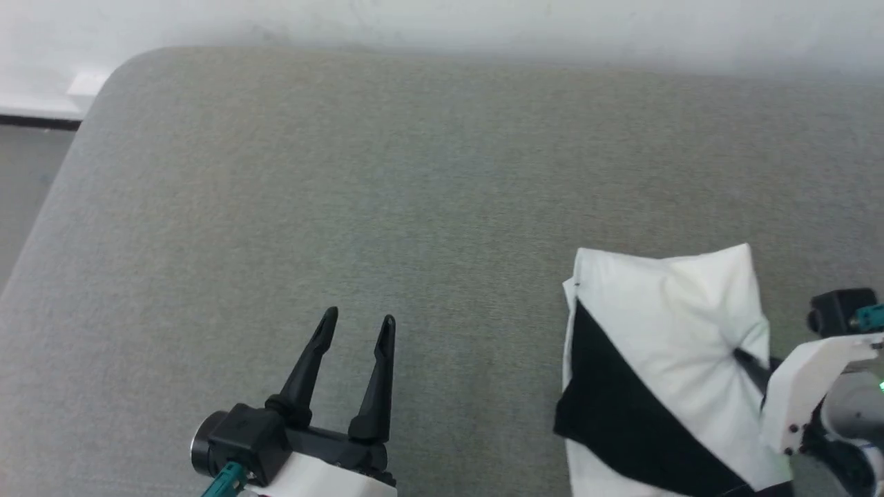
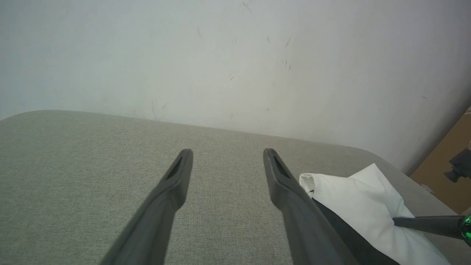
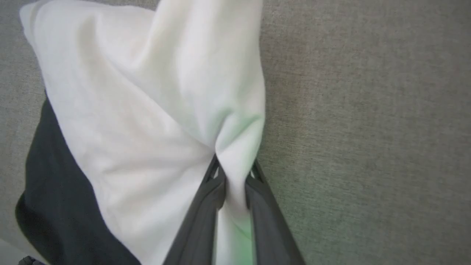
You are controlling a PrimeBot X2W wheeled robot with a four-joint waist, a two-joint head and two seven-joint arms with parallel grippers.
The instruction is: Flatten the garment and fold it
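Wide grey padded surface (image 1: 414, 172) is stretching across the head view, with a white wall (image 1: 483, 21) running along its far edge and a strip of floor (image 1: 27, 179) showing off its left corner. In the left wrist view a brown board (image 2: 449, 176) is peeking in past the surface's far right corner. The garment is lying between the two arms.

The garment (image 1: 670, 331) is sitting at the lower right of the head view as a folded bundle, white on top with a black sleeve slanting across its near left part.

The right gripper (image 3: 235, 169) is reaching in from the right, its fingers squeezed together on a pinch of white cloth at the bundle's right edge, and the fabric is gathering into creases there.

The left gripper (image 1: 359, 317) is hovering over bare grey surface, well apart from the garment, fingers spread and holding nothing, pointing toward the wall.
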